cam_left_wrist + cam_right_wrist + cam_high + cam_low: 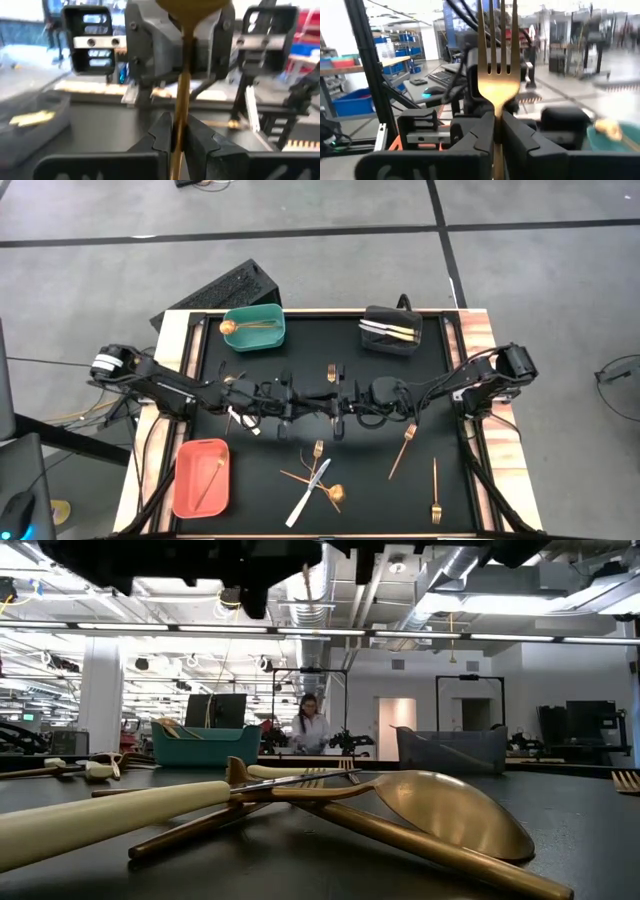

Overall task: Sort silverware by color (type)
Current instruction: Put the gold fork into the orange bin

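A gold fork [496, 75] stands upright in the air over the middle of the table, tines up. Both grippers meet there, pointing level at each other. My left gripper [179, 137], reaching in from the table's left [322, 399], is shut on the fork's handle [181, 95]. My right gripper [496, 127], reaching in from the table's right [350, 395], is shut on the fork just under its head. In the low view the handle's lower end [305, 585] hangs below the grippers. More silverware [318, 480] lies loose on the near part of the black mat. My left gripper pinches the fork's slim handle [180, 117] between its two fingers, coming level from the table's left and lying across it. The fork stands upright, clear of the table. My right gripper pinches the fork's neck [496, 111] just below the head between its two fingers, level from the table's right, across the fork. The tines rise above the fingers.
A teal bin [268, 338] at the far left holds a gold spoon. A black bin [392, 345] at the far right holds pale pieces. An orange bin [190, 480] at the near left holds a copper piece. Loose forks [403, 448], [435, 492] lie at the near right.
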### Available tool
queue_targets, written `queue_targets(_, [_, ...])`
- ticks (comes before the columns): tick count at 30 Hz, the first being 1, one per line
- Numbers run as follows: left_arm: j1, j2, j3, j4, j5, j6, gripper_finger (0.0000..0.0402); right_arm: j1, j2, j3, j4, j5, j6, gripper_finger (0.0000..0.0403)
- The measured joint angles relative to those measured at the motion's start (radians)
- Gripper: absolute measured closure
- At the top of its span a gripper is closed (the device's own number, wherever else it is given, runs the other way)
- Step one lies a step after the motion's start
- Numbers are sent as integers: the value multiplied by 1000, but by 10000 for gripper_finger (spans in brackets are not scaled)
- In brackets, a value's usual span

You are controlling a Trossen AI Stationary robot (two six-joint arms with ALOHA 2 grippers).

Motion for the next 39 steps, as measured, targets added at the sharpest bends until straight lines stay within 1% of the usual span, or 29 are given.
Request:
queue_targets(3, [-31,-88,0,-234,-111,-92,388,-3,1,0,-45,9,97,320])
queue_targets(5, [-81,-155,5,-418,-212,-238,389,5,1,0,-69,2,119,306])
queue_targets(7, [-161,-214,23,-595,-305,-352,390,19,0,0,-102,-10,123,292])
queue_targets(9, [-258,-273,43,-771,-373,-490,390,33,0,0,-142,2,132,280])
queue_targets(11, [-362,-326,66,-918,-431,-642,390,37,0,0,-188,65,157,271])
queue_targets(14, [-554,-381,95,-1071,-563,-910,390,41,0,0,-292,152,203,260])
queue_targets(16, [-696,-404,98,-1153,-646,-1093,390,52,0,0,-338,191,229,256])
queue_targets(18, [-815,-408,99,-1255,-720,-1295,390,63,0,0,-356,225,240,253])
queue_targets(20, [-915,-386,99,-1375,-766,-1518,391,72,0,0,-366,246,245,251])
queue_targets(21, [-957,-367,99,-1432,-763,-1624,391,76,0,0,-368,253,245,251])
queue_targets(23, [-1024,-326,98,-1529,-707,-1829,391,76,0,0,-370,254,245,250])
queue_targets(25, [-1071,-283,98,-1604,-628,-1982,389,74,0,0,-370,254,245,250])
queue_targets(26, [-1090,-263,98,-1622,-585,-2028,387,74,0,0,-371,255,245,250])
queue_targets(28, [-1108,-239,97,-1606,-540,-2038,383,74,0,0,-375,256,245,250])
queue_targets(31, [-1109,-213,99,-1567,-539,-2038,382,74,0,0,-387,256,247,250])
queue_targets(35, [-1112,-164,98,-1561,-461,-2020,380,74,0,0,-396,257,256,250])
queue_targets(37, [-1116,-141,98,-1535,-454,-2006,380,74,0,0,-396,257,256,250])
queue_targets(39, [-1116,-128,98,-1510,-471,-1997,379,74,0,0,-398,257,264,250])
